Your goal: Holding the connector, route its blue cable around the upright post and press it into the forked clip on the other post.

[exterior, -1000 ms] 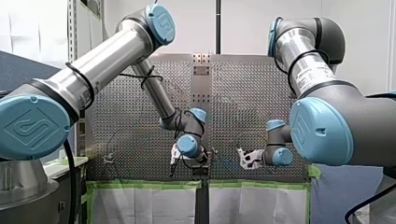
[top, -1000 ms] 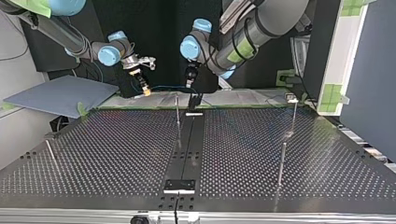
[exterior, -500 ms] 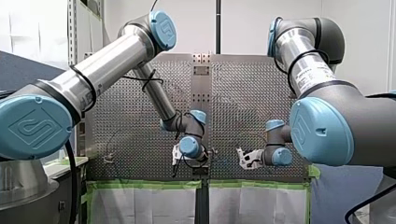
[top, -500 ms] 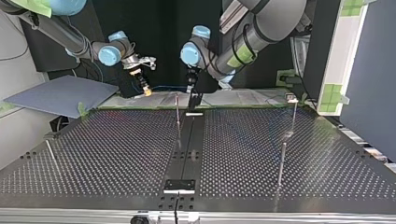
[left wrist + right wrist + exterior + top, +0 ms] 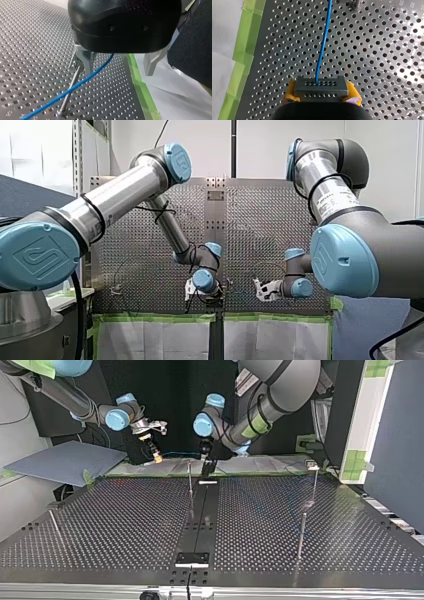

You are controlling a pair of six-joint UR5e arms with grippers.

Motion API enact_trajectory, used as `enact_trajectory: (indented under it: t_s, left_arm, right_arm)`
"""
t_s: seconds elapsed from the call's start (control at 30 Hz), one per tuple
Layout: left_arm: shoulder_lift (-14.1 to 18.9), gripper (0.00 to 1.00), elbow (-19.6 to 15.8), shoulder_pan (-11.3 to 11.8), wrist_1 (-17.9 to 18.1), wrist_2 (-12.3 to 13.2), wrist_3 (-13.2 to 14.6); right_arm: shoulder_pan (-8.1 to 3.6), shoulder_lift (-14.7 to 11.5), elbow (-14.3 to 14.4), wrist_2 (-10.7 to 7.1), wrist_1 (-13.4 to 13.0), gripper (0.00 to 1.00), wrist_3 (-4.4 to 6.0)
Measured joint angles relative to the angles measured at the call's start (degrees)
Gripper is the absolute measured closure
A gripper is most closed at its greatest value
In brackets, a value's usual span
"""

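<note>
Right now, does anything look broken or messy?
Nothing looks broken or spilled. The blue cable runs smoothly, without kinks, from the connector held between my right fingers and passes the upright post.

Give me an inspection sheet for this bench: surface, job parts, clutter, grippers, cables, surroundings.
Surface: perforated table, with green tape along one edge.
Job's things: black connector held in my right gripper; upright post close beside my left gripper.
Clutter: nothing seen.
Grippers: right gripper, jaws shut on the connector, yellow pads; left gripper, jaws open, metal fingers.
Cables: blue cable runs straight from the connector, passes the post and goes between the left jaws, unclamped.
Surroundings: grey board at the top view's left; white sheeting beyond the tape.
</note>
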Motion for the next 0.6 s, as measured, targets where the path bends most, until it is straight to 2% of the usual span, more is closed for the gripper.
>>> enact_trajectory:
  t_s: [0.23,0.43,0.6]
  left_arm:
    - [-0.1,0.00,0.3,0.3,0.5,0.2,-0.3]
    - [-0.1,0.00,0.3,0.3,0.6,-1.5,0.5]
    - [-0.1,0.00,0.3,0.2,1.1,-1.8,1.1]
  right_arm:
    - [0.00,0.0,0.0,-0.01,-0.1,1.00,0.00]
    - [0.00,0.0,0.0,-0.41,-0.1,1.00,0.00]
    - [-0.10,0.0,0.0,-1.18,-0.2,1.00,0.01]
